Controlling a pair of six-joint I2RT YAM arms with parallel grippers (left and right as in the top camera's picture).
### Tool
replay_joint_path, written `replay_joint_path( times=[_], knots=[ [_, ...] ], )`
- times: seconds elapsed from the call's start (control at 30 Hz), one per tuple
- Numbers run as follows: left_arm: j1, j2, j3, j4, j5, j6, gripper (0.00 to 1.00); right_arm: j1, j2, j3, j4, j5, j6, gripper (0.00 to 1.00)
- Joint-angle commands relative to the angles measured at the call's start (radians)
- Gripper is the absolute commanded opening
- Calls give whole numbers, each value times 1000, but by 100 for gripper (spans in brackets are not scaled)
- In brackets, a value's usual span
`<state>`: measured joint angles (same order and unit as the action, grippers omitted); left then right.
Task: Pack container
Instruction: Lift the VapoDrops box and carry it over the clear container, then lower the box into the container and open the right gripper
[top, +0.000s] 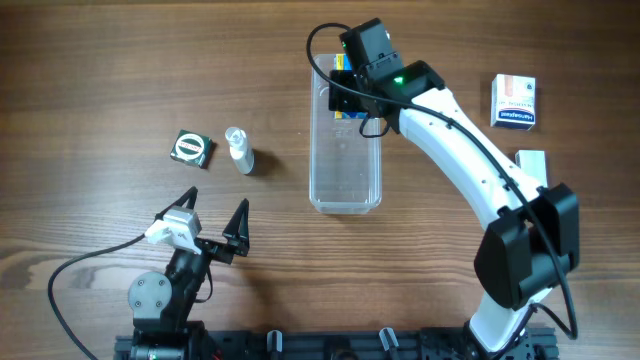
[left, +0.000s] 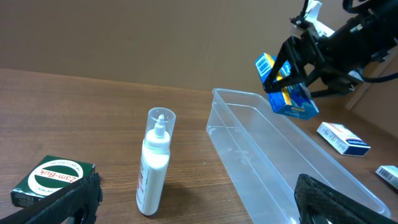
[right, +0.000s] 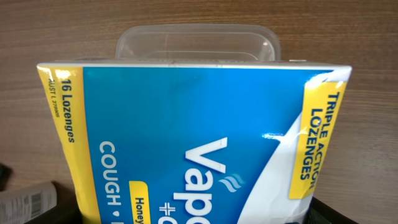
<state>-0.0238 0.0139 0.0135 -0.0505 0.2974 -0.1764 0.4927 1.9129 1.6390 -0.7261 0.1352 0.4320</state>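
Lozenge box (left: 295, 102) held over the container's (top: 346, 165) far end.
Nearest the base the left gripper (top: 216, 200) gapes empty. Beyond it, bottle (top: 240, 152), green box (top: 191, 148) and container sit on the wood-grain table (top: 90, 90). The right gripper (left: 291, 74) clamps the lozenge box, and only its wrist view reads "16 Lozenges". Behind is a tan wall (left: 124, 37).

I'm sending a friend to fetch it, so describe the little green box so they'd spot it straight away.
Start at the long clear container in the middle of the table. Left of it stands a small white bottle, and just left of that lies the green box. It is the only dark green one, with a round white label.
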Motion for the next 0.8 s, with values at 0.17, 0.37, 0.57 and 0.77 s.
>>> replay_joint_path(
  times=[0.17, 0.37, 0.57, 0.77],
  knots=[
    [7, -6, -8, 2, -3, 16, 100, 21, 110, 16, 60, 29, 42, 79],
    [7, -6, -8, 2, -3, 16, 100, 21, 158, 16, 114, 33, 47, 79],
    [7, -6, -8, 2, -3, 16, 100, 21, 208, 16, 131, 60, 49, 80],
    [7, -6, -8, 2, -3, 16, 100, 21, 231, 16, 177, 68, 40, 84]
  ],
)
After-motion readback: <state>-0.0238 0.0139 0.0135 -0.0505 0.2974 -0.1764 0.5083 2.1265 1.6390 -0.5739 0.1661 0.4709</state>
